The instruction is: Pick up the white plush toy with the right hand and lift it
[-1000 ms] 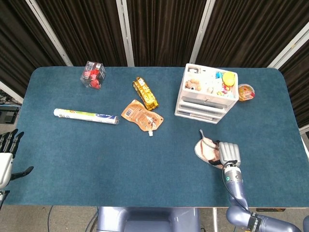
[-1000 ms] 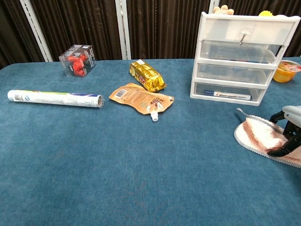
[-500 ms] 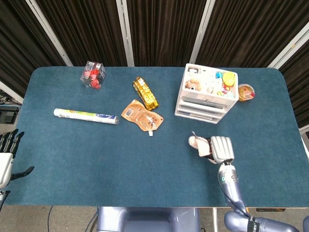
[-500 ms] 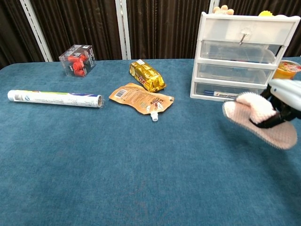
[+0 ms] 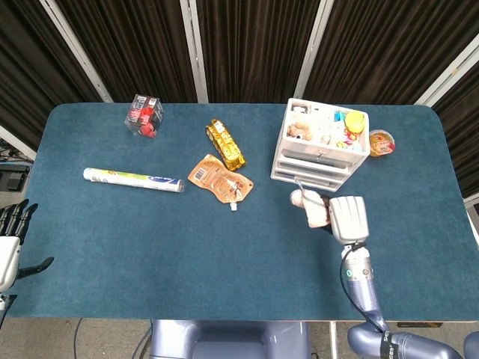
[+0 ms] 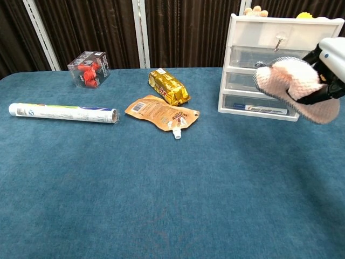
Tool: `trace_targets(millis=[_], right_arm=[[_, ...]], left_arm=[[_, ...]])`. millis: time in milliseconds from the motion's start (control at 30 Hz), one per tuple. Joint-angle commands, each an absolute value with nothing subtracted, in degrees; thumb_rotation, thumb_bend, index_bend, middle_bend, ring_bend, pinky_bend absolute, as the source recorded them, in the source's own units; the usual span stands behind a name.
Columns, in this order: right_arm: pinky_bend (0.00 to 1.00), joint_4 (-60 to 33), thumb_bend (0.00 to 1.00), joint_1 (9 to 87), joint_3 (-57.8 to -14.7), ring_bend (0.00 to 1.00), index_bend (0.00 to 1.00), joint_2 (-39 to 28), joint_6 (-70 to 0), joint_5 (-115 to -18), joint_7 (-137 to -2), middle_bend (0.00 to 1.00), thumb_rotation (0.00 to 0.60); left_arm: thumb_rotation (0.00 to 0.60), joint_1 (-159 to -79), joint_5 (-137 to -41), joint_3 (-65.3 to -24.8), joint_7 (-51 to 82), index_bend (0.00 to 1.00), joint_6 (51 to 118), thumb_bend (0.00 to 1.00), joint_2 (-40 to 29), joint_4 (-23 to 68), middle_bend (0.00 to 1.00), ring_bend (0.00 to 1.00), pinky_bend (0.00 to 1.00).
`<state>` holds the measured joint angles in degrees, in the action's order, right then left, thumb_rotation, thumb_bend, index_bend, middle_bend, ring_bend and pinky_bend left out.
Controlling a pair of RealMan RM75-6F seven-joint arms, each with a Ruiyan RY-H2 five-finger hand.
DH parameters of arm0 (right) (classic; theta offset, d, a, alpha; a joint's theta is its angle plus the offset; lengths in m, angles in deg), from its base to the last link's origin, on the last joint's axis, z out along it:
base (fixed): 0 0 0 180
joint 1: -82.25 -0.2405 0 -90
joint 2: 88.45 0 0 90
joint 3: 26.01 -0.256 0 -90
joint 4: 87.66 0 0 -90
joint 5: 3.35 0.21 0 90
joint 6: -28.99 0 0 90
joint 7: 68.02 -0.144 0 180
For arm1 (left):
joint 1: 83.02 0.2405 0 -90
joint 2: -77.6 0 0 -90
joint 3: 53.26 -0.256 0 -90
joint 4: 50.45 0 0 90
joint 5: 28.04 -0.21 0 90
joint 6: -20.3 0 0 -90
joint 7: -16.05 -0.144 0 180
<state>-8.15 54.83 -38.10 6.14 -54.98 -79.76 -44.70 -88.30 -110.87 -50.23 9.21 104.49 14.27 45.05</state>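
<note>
The white plush toy [image 5: 312, 209] [image 6: 288, 86] is pale and fuzzy with pinkish-brown markings. It hangs in the air, well above the blue table [image 5: 224, 254], in front of the white drawer unit [image 5: 320, 146]. My right hand [image 5: 348, 219] [image 6: 332, 70] grips it from the right side, fingers curled around it. At the far left edge of the head view, my left hand [image 5: 10, 239] hovers off the table with its dark fingers apart and nothing in it.
A white tube [image 5: 132, 179], an orange pouch [image 5: 219, 179], a gold packet [image 5: 225, 144] and a clear box of red items [image 5: 144, 116] lie on the left half. An orange cup [image 5: 382, 142] stands right of the drawer unit [image 6: 277, 67].
My right hand has raised the plush toy from the table surface up to drawer height, moving slightly towards the drawer unit. The left hand has stayed put.
</note>
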Motion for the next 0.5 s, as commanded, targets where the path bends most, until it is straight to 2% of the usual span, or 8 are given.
trace_targets(millis=[33,300,500], right_arm=[[0.88,-15.8,0.32,54.5,-38.1,0.93,0.76,8.8,-59.4,-84.7,-46.4,0.95,0.6],[0.88,-23.0,0.32,53.5,-40.8,0.93,0.76,11.1,-62.4,-86.1,-49.6,0.95,0.6],[0.88,-28.2,0.32,52.4,-41.9,0.93,0.76,12.3,-60.7,-85.4,-51.2,0.95,0.6]], left_arm=[[0.6,-88.3,-111.0,-50.2,9.4,0.0,104.6,0.0,14.2,45.0,0.0,0.0,0.0],[0.6,-88.4,-110.8,-50.2,9.8,0.0,104.2,0.0,14.3,45.1,0.0,0.0,0.0],[0.6,-88.4,-110.3,-49.9,10.2,0.0,104.3,0.0,14.3,45.3,0.0,0.0,0.0]])
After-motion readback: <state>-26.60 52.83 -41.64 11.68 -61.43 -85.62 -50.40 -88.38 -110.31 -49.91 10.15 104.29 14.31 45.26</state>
